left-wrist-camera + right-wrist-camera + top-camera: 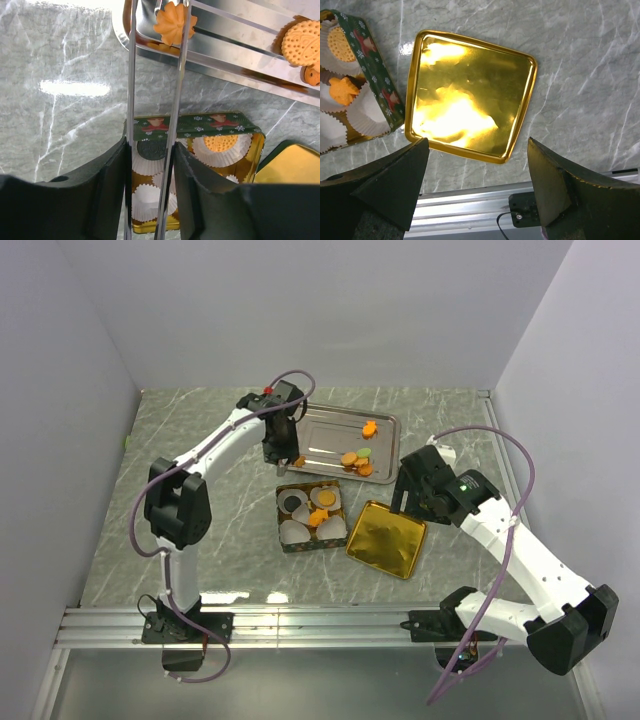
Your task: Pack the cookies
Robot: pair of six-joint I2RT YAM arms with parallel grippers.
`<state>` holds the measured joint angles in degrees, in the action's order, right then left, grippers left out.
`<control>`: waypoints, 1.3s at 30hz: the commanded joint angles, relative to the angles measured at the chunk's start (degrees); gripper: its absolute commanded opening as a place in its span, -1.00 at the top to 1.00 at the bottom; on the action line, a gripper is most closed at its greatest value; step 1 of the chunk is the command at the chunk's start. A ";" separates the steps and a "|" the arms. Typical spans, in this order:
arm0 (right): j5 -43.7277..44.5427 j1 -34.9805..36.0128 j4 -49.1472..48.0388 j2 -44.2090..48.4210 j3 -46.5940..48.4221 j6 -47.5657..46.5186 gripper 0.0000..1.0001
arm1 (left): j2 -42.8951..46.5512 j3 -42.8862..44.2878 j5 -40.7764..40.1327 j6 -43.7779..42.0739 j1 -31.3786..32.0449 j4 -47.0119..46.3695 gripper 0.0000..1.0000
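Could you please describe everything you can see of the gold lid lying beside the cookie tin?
The gold lid is a shiny, mirror-like metal square with rounded corners and a raised rolled rim. It lies flat on the marble table, turned at an angle, just right of the open cookie tin; whether their edges touch is unclear. The right gripper hovers open over it and appears not to touch it.

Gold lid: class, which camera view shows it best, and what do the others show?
Right wrist view: the gold lid appears large, clear and nearly whole. Top external shows the lid whole but small, beside the tin. Left wrist catches only one corner.
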<state>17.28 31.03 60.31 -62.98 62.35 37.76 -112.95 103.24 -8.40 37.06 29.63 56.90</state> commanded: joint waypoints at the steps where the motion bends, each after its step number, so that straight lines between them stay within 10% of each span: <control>1: 0.13 -0.53 -1.25 0.93 -0.38 -0.58 -0.72 | -1.14 2.84 -1.35 -0.58 0.17 -0.13 0.15; 16: 0.39 -1.14 -1.16 -1.00 3.65 -2.95 -0.72 | 4.74 8.65 -0.65 -2.25 0.17 -0.22 0.26; 39: -3.83 -10.90 -1.69 -8.83 14.65 -10.25 -0.72 | 38.58 -23.78 6.82 -5.77 12.47 -9.53 0.27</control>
<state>13.96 20.99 59.51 -71.81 74.72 28.62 -77.76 81.56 -3.92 32.14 40.38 51.18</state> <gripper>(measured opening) 0.859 0.395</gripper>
